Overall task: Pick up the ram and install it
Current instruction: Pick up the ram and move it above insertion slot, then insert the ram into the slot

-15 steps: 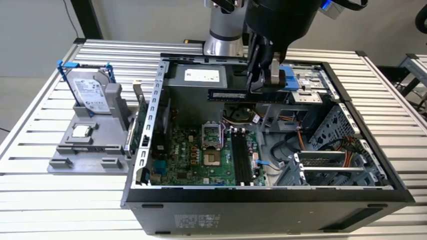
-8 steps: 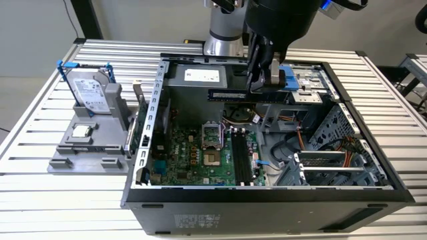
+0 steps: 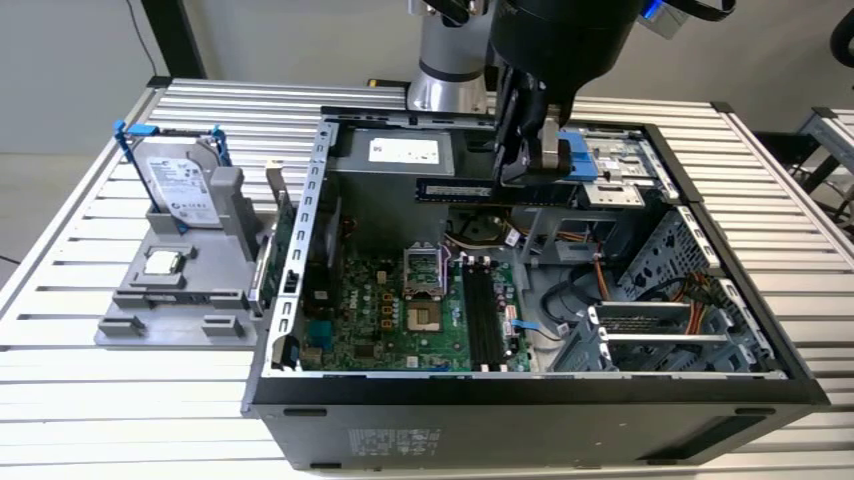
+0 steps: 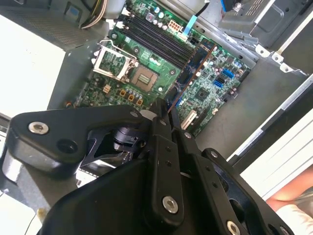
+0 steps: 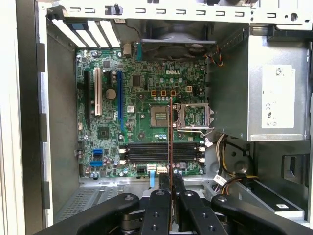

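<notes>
The ram (image 3: 461, 189) is a thin dark-blue stick, held level above the back part of the open computer case (image 3: 287, 290). My gripper (image 3: 529, 172) is shut on its end at the exterior view's right. In both wrist views the ram (image 5: 169, 142) (image 4: 192, 66) appears edge-on, reaching out from between my fingers (image 5: 160, 196) (image 4: 160, 122). In the first wrist view it hangs above the motherboard (image 5: 142, 98) and crosses over the black memory slots (image 5: 146, 152) and the CPU socket's edge. The memory slots (image 3: 483, 320) lie lower in the case, nearer the front.
A silver hard drive with blue rails (image 3: 180, 185) stands on a grey fixture (image 3: 174, 300) to the exterior view's left of the case. The power supply (image 3: 400, 150) and cables (image 3: 587, 300) crowd the back; a drive cage (image 3: 654, 335) fills the right. A person's hand (image 4: 293, 200) shows.
</notes>
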`<state>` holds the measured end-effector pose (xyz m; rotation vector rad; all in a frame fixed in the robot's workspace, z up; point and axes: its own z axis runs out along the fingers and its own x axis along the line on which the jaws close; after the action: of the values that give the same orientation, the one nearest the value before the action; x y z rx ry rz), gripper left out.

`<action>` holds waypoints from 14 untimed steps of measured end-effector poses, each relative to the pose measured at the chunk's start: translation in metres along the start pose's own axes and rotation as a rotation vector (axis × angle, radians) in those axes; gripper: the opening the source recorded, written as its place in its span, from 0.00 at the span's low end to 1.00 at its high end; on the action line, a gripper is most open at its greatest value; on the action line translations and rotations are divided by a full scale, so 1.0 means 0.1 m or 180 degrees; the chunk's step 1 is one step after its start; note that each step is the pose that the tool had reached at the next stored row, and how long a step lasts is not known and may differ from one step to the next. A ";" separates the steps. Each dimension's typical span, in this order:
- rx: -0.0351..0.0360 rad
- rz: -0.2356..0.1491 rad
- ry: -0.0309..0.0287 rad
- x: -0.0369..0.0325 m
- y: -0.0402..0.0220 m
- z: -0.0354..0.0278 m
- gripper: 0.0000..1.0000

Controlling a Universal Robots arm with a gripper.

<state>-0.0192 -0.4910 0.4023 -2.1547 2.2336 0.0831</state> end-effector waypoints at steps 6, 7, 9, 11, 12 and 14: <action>0.0001 0.0026 0.0001 -0.038 -0.149 0.020 0.00; 0.0002 0.0031 0.0000 -0.045 -0.179 0.026 0.00; 0.0002 0.0038 0.0001 -0.061 -0.243 0.037 0.00; 0.0002 0.0039 0.0000 -0.082 -0.289 0.046 0.00; 0.0002 0.0039 0.0000 -0.085 -0.293 0.048 0.00; 0.0002 0.0039 0.0000 -0.085 -0.293 0.048 0.00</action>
<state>0.0103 -0.4832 0.3977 -2.1408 2.2468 0.0826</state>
